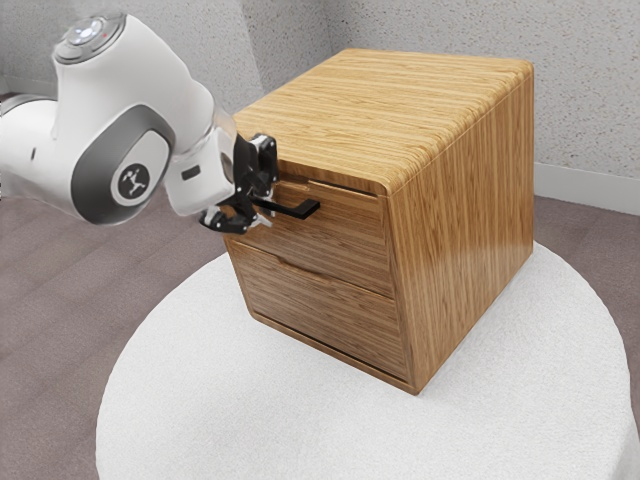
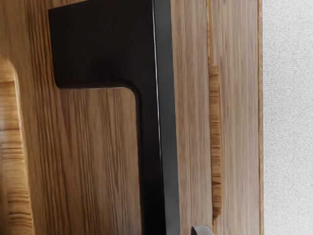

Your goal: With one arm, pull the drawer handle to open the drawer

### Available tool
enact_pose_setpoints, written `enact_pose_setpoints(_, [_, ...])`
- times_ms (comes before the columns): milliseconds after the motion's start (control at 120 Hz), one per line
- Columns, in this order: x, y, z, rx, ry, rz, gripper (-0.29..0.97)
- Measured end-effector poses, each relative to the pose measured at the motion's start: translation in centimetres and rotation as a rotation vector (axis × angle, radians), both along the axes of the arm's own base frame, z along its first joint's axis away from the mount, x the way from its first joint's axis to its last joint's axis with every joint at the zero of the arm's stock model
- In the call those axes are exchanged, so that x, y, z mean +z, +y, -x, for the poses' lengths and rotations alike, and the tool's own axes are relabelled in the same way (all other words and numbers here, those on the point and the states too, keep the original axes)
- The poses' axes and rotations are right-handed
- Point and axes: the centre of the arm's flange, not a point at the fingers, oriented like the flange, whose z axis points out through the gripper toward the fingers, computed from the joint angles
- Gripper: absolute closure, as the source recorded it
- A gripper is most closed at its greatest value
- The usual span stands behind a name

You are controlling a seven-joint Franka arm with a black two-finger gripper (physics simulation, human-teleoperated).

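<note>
Your gripper (image 1: 252, 207) is at the black bar handle (image 1: 300, 209) of the top drawer (image 1: 335, 240), at the end of the bar nearer the exterior view's left. The handle passes through the gripper's mouth, but from this side you cannot tell whether the jaws are clamped on it or merely stand around it.

In the wrist view the handle (image 2: 161, 122) lies close under your hand, its bar running along the wood grain and its mounting leg bending back into the drawer front.

The drawer front looks about level with the lower drawer (image 1: 320, 300) beneath it, and a thin dark seam shows under the top of the wooden cabinet (image 1: 400, 110).

The cabinet stands on the round white table (image 1: 300, 410), toward its far edge, with both drawer fronts facing the exterior view's lower left. Your white arm (image 1: 120, 130) reaches in from that view's left.
</note>
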Motion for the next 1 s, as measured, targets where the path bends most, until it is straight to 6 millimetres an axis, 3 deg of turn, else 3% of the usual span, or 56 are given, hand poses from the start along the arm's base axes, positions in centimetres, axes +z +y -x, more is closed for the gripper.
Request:
enact_pose_setpoints(50, [0.0,-0.5,-0.2,-0.004,-0.002,0.003,0.8])
enact_pose_setpoints(117, [0.0,-0.5,-0.2,0.007,-0.004,0.005,0.81])
enact_pose_setpoints(550, [0.1,-0.7,-1.2,0.078,-0.015,0.032,0.67])
enact_pose_setpoints(725, [0.8,-1.1,-0.4,0.091,-0.031,0.032,0.88])
enact_pose_setpoints(867, [0.8,-1.3,-0.3,0.082,-0.029,0.031,0.95])
enact_pose_setpoints(917, [0.9,-1.5,0.0,0.072,-0.029,0.028,0.9])
enact_pose_setpoints(1000, [1.0,-1.8,0.4,0.059,-0.023,0.022,0.71])
